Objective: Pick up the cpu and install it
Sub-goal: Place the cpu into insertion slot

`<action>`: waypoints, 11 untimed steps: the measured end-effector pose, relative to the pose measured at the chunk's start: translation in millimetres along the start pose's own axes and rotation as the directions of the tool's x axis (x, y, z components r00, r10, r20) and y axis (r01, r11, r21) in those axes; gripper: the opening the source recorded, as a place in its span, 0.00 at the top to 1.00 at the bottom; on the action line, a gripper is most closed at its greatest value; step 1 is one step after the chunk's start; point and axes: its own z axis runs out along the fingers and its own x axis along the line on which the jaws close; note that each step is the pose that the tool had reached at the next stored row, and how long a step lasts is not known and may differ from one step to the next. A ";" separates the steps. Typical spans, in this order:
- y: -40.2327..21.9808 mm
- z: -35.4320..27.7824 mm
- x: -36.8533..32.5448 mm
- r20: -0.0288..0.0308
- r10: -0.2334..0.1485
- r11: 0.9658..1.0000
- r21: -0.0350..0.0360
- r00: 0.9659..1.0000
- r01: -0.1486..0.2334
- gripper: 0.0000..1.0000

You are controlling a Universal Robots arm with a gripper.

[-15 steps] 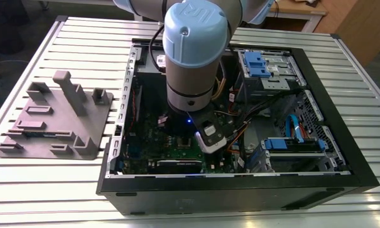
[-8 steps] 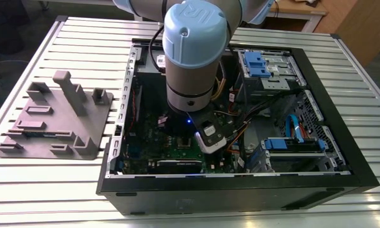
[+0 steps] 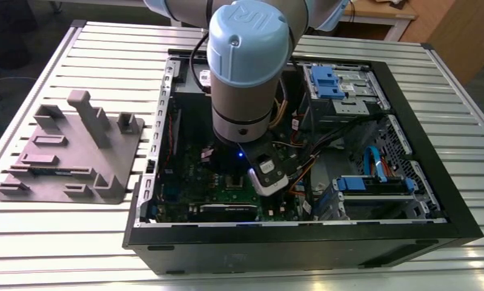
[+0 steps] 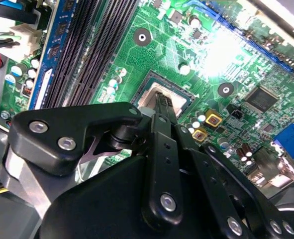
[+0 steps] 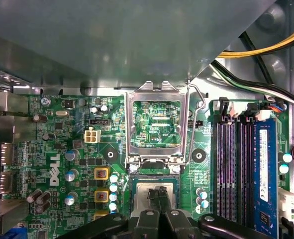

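The cpu (image 5: 141, 192) is a silvery square lying flat in the motherboard socket (image 5: 132, 205), inside the open computer case (image 3: 306, 239). My gripper (image 5: 158, 193) hangs straight over it, its two black fingertips (image 5: 152, 194) pressed together at the chip's middle. In the second wrist view the same fingers (image 4: 162, 107) come down on the cpu (image 4: 151, 93) within the dark socket frame (image 4: 143, 79). The socket's metal load plate (image 5: 156, 149) is swung open, away from the chip. In the exterior view the arm (image 3: 242, 73) reaches down into the case.
Black memory slots (image 5: 234, 169) and a blue memory stick (image 5: 265, 164) run beside the socket. Yellow and black cables (image 5: 266, 50) cross a corner of the case. Blue drive bays (image 3: 335, 82) line its far side. A grey parts holder (image 3: 72, 151) sits on the slatted table (image 3: 64, 242).
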 end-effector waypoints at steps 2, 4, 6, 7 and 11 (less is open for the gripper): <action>0.2 -1.1 -0.1 0.001 0.000 1.000 -0.001 1.000 0.000 0.90; 0.4 -4.3 -0.2 0.000 0.000 1.000 -0.001 1.000 0.000 0.90; 0.5 -8.4 -0.3 0.000 0.000 1.000 0.000 1.000 0.000 0.90; 0.6 -10.5 -0.3 0.000 0.000 1.000 0.000 1.000 0.000 0.90; 1.2 -20.6 -0.7 0.000 0.000 1.000 0.000 1.000 0.000 0.90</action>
